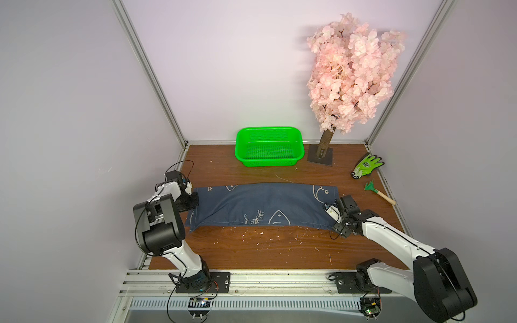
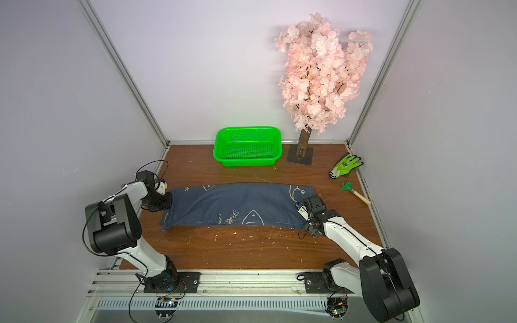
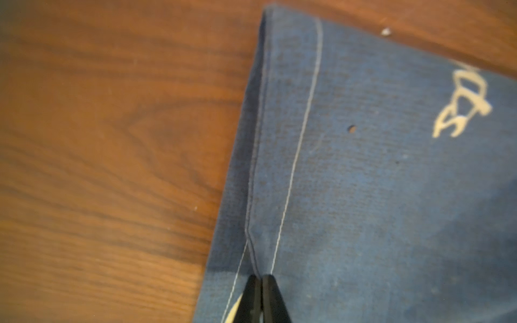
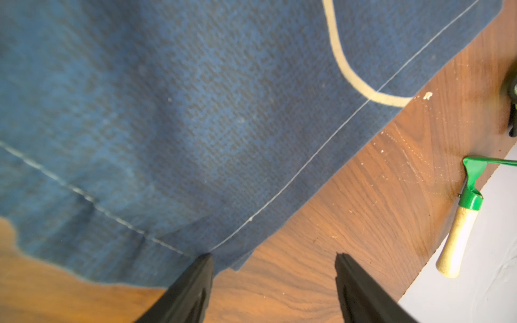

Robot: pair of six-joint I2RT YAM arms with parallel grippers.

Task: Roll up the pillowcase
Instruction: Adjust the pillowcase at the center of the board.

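Observation:
The pillowcase [image 1: 263, 204] [image 2: 237, 204], dark navy with white fish drawings and lettering, lies as a long folded band across the wooden table. My left gripper [image 1: 195, 200] [image 2: 167, 200] is at its left end. In the left wrist view the gripper [image 3: 261, 276] is shut, pinching a raised fold of the stitched hem of the pillowcase [image 3: 363, 195]. My right gripper [image 1: 335, 219] [image 2: 307, 218] hovers at the near right corner. In the right wrist view it [image 4: 272, 256] is open: one finger is over the corner of the pillowcase [image 4: 195, 112], the other over bare wood.
A green basket [image 1: 268, 129] stands at the back middle, with a pink blossom tree [image 1: 352, 72] on a square base to its right. A green-and-white glove [image 1: 367, 165] and a small green rake [image 1: 380, 194] [image 4: 461, 223] lie near the table's right edge.

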